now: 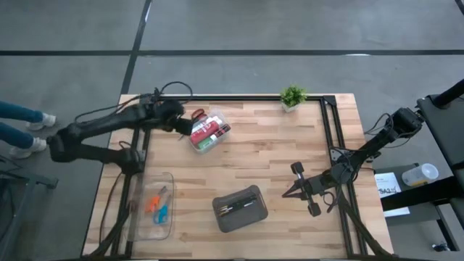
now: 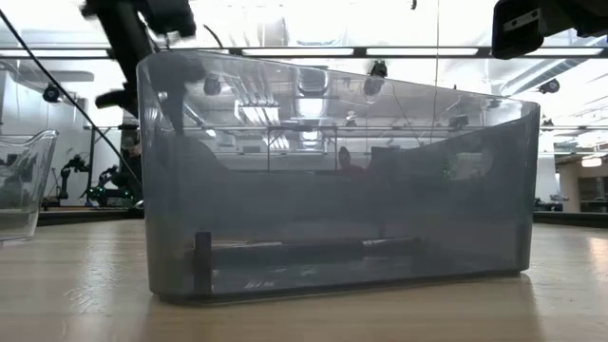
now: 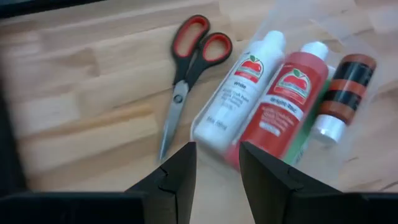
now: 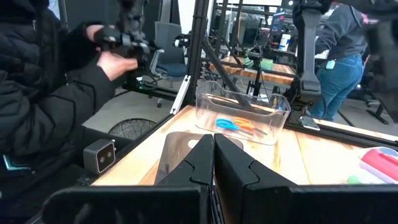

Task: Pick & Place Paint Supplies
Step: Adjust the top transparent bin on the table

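Left gripper (image 3: 214,168) hangs over the counter (image 1: 275,156), jaws apart and empty. Just beyond: red-handled scissors (image 3: 186,74) on bare wood, beside a clear box (image 1: 210,132) holding white tube (image 3: 239,93) and red tube (image 3: 280,102). Right gripper (image 4: 213,162) parked mid-counter, jaws together.

A: Where is the left arm?
B: It reaches toward the far left part of the table, and the left gripper (image 1: 187,125) has its fingers (image 3: 180,177) a little apart, holding nothing.
A: And the right?
B: The right gripper (image 1: 288,193) waits low at the right side, fingers pressed together.
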Controlling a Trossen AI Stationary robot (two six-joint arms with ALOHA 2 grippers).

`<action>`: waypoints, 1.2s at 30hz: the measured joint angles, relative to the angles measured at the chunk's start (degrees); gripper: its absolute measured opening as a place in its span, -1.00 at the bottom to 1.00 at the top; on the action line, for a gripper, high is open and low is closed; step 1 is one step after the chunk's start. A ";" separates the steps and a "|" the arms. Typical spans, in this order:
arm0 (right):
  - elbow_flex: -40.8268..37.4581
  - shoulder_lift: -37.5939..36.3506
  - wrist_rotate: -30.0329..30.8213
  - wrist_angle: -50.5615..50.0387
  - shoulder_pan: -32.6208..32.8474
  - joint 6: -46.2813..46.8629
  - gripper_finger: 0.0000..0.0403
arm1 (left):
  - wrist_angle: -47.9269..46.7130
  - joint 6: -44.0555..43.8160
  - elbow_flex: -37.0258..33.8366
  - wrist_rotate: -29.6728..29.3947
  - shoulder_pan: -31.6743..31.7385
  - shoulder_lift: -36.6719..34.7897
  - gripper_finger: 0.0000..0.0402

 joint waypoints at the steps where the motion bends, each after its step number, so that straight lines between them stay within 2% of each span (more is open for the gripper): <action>1: 0.00 -0.01 0.00 0.00 0.00 0.00 -0.96 | 2.32 2.52 -0.83 1.76 1.83 1.12 -0.35; 6: 0.01 0.01 0.00 0.00 0.00 0.00 -0.96 | 7.71 4.33 -3.53 7.63 5.07 6.96 -0.35; 15: 0.01 0.01 0.00 -0.02 0.00 0.00 -0.96 | 8.72 0.56 -3.21 7.87 3.42 15.67 -0.35; 25: -0.01 -0.01 0.00 -0.02 -0.02 0.00 -0.96 | 9.99 2.99 -2.84 6.94 3.42 15.90 -0.35; 31: -0.01 0.01 0.00 -0.02 -0.02 0.00 -0.96 | 12.53 3.42 -2.72 7.52 2.55 18.73 -0.35; 36: 0.01 0.01 0.00 -0.02 -0.08 0.00 -0.96 | 8.79 3.28 0.46 7.91 1.99 18.46 -0.35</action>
